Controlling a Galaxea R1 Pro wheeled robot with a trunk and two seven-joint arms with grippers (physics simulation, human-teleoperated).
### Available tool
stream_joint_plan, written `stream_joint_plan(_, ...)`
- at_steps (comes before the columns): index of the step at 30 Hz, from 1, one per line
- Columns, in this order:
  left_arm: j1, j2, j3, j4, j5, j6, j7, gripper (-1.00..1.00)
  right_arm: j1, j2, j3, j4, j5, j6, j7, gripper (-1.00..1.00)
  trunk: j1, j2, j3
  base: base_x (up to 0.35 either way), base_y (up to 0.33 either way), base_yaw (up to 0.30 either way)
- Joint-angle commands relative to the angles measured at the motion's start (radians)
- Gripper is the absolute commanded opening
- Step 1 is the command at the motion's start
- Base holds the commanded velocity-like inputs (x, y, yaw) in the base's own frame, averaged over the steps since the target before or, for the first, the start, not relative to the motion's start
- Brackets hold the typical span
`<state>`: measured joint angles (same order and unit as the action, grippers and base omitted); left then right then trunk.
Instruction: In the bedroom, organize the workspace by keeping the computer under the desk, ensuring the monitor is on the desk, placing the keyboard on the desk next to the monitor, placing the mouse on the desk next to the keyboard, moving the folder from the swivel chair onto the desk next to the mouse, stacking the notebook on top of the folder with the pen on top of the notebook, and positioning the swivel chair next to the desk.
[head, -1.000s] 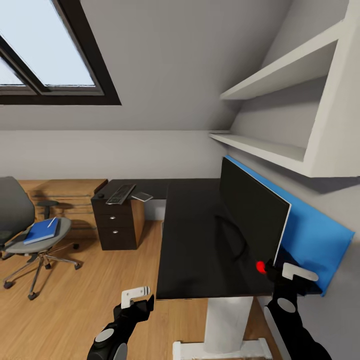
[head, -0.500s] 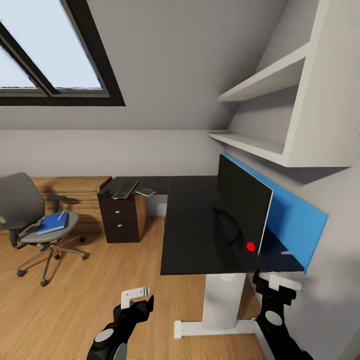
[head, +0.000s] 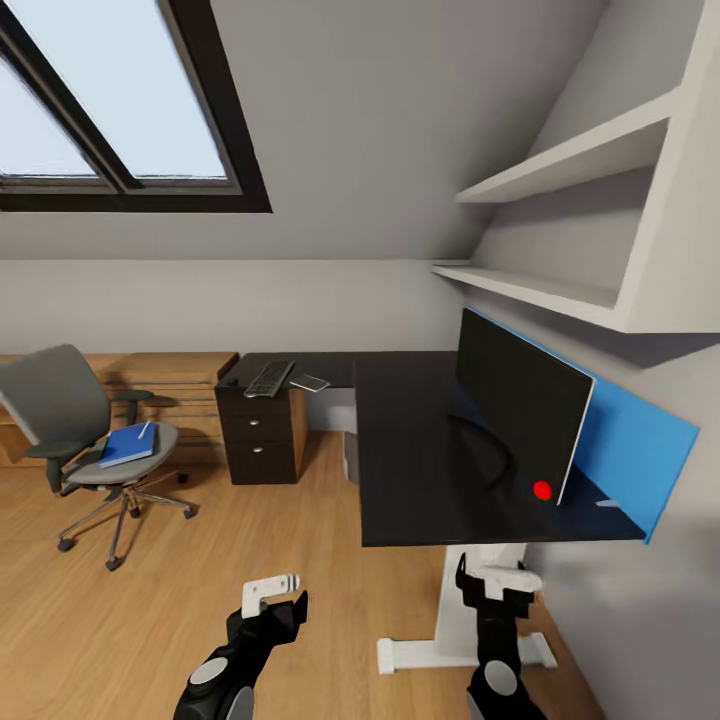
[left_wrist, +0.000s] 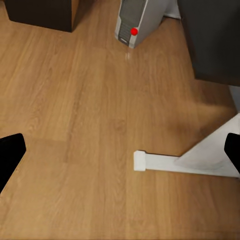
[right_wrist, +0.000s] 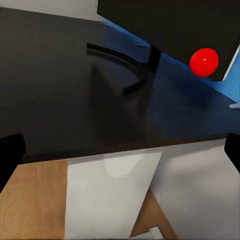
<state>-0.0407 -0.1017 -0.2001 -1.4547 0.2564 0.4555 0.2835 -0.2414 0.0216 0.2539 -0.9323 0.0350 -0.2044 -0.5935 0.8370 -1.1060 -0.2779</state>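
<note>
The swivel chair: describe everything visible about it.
The swivel chair stands upright on the wooden floor, apart from the desk, in front of a light wooden dresser. It has a tall grey padded back, dark armrests and a metal star base on castors. A blue folder lies on its seat with a thin white pen on top.

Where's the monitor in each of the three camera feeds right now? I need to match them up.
Head view: the monitor stands on the desk at right, against the blue back panel.
Left wrist view: not in it.
Right wrist view: the monitor is along the upper edge, its stand below it.
Shared landmark: the desk's white leg.
</note>
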Motion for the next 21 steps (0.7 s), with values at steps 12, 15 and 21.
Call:
stream_joint_plan(12, -0.001, 0.000, -0.002, -0.001, 0.009, 0.002, 0.009, 1.00, -0.001, 0.065, 0.085, 0.005, -0.011, 0.035, -0.010, 1.00, 0.000, -0.001, -0.001, 0.000, 0.334, 0.000)
stream_joint_plan(15, -0.001, -0.001, -0.002, -0.001, 0.009, 0.002, 0.011, 1.00, -0.001, 0.094, 0.084, -0.034, -0.063, 0.109, -0.012, 1.00, 0.000, -0.001, -0.001, 0.000, 0.334, 0.000)
stream_joint_plan(21, -0.001, -0.001, -0.002, -0.001, 0.009, 0.001, 0.012, 1.00, -0.001, 0.089, 0.080, -0.196, -0.197, 0.278, -0.009, 1.00, 0.000, -0.001, -0.001, 0.000, 0.334, 0.000)
